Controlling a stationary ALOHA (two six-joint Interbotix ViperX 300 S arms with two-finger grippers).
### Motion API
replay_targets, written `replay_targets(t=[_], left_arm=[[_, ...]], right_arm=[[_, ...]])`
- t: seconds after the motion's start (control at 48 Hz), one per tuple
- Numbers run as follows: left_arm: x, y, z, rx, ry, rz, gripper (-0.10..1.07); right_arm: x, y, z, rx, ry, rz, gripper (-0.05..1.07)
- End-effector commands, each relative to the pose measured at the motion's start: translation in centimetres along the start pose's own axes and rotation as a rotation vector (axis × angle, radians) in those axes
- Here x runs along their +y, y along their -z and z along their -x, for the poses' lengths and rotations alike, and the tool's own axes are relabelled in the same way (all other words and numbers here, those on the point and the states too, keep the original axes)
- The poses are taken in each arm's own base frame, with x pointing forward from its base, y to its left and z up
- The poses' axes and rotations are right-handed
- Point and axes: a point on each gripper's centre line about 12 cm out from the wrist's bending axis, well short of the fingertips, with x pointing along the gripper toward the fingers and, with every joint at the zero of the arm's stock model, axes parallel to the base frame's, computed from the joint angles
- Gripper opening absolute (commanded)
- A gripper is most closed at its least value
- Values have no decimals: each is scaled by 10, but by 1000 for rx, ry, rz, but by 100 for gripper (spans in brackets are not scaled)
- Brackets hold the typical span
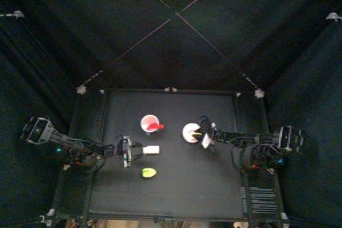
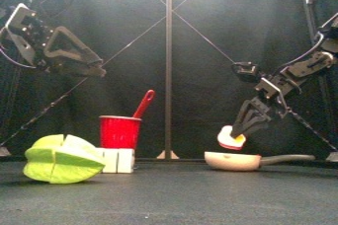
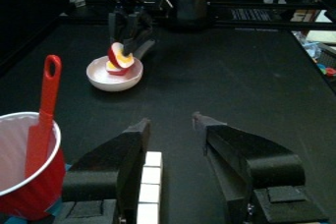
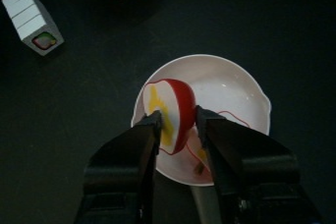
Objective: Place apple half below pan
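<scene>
The pan [image 2: 238, 160] is a small whitish dish on the table's right part; it also shows in the top view [image 1: 209, 140], left wrist view [image 3: 105, 79] and right wrist view [image 4: 234, 100]. The apple half [image 4: 171, 108], pale yellow with a red skin, is held in my right gripper [image 4: 180, 120] just over the pan's bowl [image 2: 232, 137]. I cannot tell if it touches the dish. My left gripper [image 3: 171, 123] is open and empty, hanging above the white cube [image 3: 153, 174].
A red cup [image 2: 121, 130] with a red spoon stands left of the middle. A yellow-green piece [image 2: 62, 158] lies at the front left. The white cube [image 2: 119, 160] sits beside the cup. The pan's handle [image 2: 291, 157] points right.
</scene>
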Motion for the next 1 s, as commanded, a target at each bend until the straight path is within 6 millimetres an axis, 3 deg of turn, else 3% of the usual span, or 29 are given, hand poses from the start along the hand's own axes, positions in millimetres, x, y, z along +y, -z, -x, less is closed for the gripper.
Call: replay_targets(t=[0.0, 0.25, 0.458, 0.979], left_arm=[[-1, -7, -3, -23, -2, 6, 80], [-1, -6, -2, -21, -1, 4, 80], [-1, -7, -3, -22, -2, 6, 80], [-1, -7, -3, -22, -1, 4, 80]], right_arm=[[2, -9, 3, -34, -10, 2, 68], [15, -10, 9, -24, -44, 19, 68], [45, -14, 22, 1, -130, 71, 68], [118, 24, 51, 164, -341, 56, 68]])
